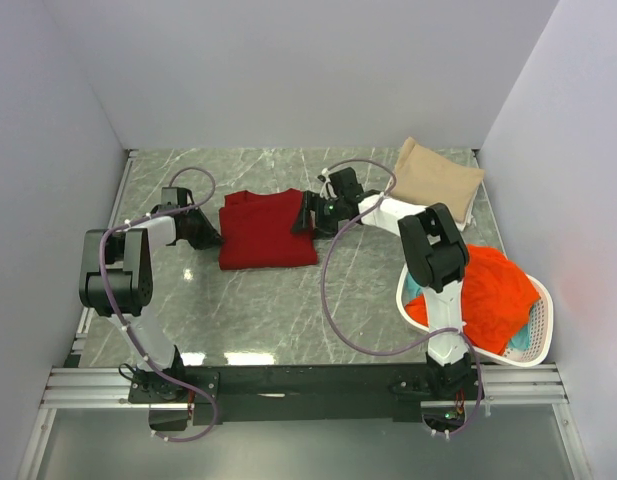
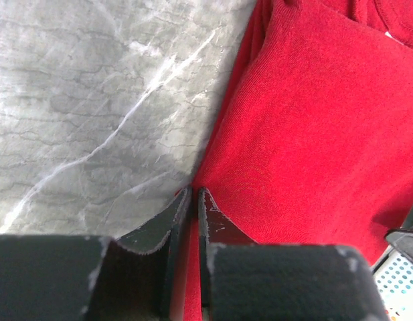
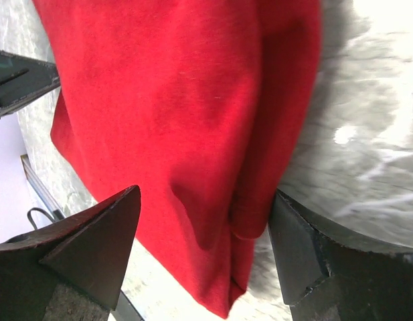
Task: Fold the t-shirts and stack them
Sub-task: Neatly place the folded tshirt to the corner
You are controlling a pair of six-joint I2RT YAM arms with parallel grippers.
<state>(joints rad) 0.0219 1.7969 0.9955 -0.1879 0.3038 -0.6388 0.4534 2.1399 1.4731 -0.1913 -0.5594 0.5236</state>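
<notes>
The dark red t-shirt point(image 1: 266, 230) lies folded in a rough square on the marble table point(image 1: 278, 310), its neck towards the back. My left gripper point(image 1: 211, 236) is at its left edge; in the left wrist view the gripper point(image 2: 193, 192) is shut with a thin strip of the red shirt point(image 2: 306, 134) between the jaws. My right gripper point(image 1: 307, 214) is at the shirt's right edge; in the right wrist view it point(image 3: 205, 207) is open, straddling the folded red edge point(image 3: 193, 120). A folded tan t-shirt point(image 1: 436, 178) lies at the back right.
A white oval laundry basket point(image 1: 541, 330) stands at the right front, holding an orange-red shirt point(image 1: 493, 295) and a teal one point(image 1: 521, 341). White walls close in the table on three sides. The right arm's upper link point(image 1: 435, 250) rises beside the basket.
</notes>
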